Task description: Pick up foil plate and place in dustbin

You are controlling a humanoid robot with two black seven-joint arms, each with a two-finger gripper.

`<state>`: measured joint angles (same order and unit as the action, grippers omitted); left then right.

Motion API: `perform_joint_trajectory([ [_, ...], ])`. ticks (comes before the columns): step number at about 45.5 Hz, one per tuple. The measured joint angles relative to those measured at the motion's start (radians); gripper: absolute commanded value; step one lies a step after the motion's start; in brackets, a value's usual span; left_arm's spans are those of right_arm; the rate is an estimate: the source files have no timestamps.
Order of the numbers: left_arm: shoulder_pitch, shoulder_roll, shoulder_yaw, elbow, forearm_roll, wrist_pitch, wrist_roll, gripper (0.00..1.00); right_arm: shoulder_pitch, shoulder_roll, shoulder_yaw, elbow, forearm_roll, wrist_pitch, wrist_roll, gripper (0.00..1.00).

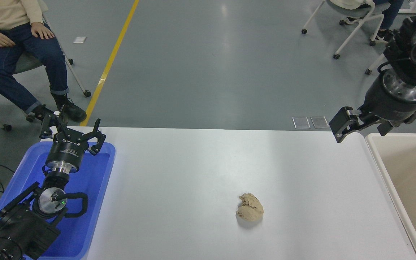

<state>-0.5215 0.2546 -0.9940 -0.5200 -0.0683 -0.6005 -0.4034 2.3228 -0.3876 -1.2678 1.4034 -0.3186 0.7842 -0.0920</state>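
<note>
The foil plate does not show anywhere in the head view. The dustbin (376, 159) is a cream-beige tub at the table's right edge, partly cut off by the picture; the part of its inside that shows holds nothing. My right gripper (362, 125) hangs in the air above the table's far right corner, just left of the dustbin's far end. It is open and empty. My left gripper (71, 133) is open and parked over the blue tray at the lower left.
A crumpled beige paper ball (250, 207) lies on the white table (200, 173) right of centre. A bright blue tray (101, 180) stands at the left edge. A person (16, 47) sits at the far left, and wheeled chairs (356, 21) stand at the far right.
</note>
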Motion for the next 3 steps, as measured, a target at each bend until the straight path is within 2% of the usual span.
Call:
perform_joint_trajectory([
  [3, 0.000, 0.000, 0.000, 0.000, 0.000, 0.000, 0.000, 1.00, 0.007, 0.003, -0.012, 0.000, 0.006, 0.000, 0.000, 1.00],
])
